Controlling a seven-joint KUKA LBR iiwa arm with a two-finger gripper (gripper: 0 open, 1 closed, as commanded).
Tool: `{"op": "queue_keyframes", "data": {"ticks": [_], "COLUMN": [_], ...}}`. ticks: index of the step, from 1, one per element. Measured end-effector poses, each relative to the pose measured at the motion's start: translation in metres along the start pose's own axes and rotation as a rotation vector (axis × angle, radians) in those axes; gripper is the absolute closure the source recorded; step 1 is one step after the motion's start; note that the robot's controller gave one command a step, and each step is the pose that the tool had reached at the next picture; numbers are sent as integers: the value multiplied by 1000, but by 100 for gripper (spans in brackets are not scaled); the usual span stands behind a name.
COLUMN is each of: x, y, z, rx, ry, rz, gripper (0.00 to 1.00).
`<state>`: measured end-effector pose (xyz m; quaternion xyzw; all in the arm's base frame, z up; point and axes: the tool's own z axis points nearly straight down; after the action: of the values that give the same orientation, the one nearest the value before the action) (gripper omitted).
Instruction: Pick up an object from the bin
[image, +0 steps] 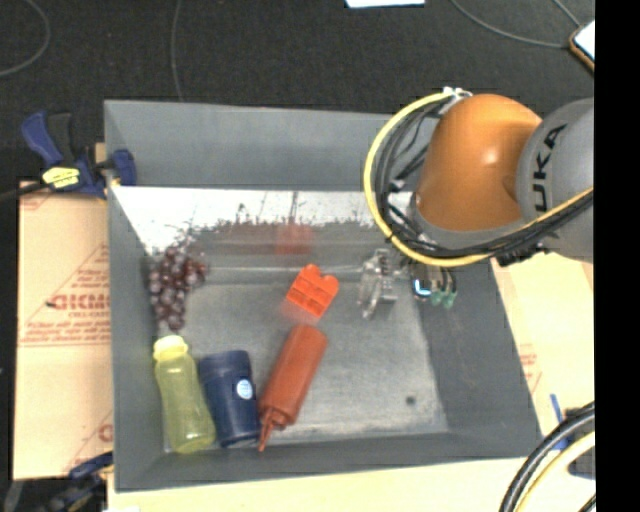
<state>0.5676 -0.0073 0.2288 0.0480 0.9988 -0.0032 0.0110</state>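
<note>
Approach step: gripper (378, 285) hovers, orange block (312, 291) near at its 9 o'clock — jaw state cannot be told. Next move probably calls for shifting toward 9 o'clock, then descending.

I saw the bin (470, 400) as dull grey metal, its back wall scuffed. The orange block (313, 290), red bottle (292, 380) and yellow bottle (182, 400) looked like smooth plastic, the grapes (170, 282) slightly glossy, the arm's orange cover (475, 165) shiny, the gripper (378, 288) bare metal

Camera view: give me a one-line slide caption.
Tool beside the orange block; red bottle, blue can, yellow bottle and grapes lie farther left.
</note>
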Motion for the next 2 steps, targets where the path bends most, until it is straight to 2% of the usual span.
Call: {"op": "queue_keyframes", "data": {"ticks": [1,2], "x": [92,77], "y": [31,26], "z": [28,33], "rx": [0,0], "ry": [5,-11], "rz": [-42,41], "gripper": [100,100]}}
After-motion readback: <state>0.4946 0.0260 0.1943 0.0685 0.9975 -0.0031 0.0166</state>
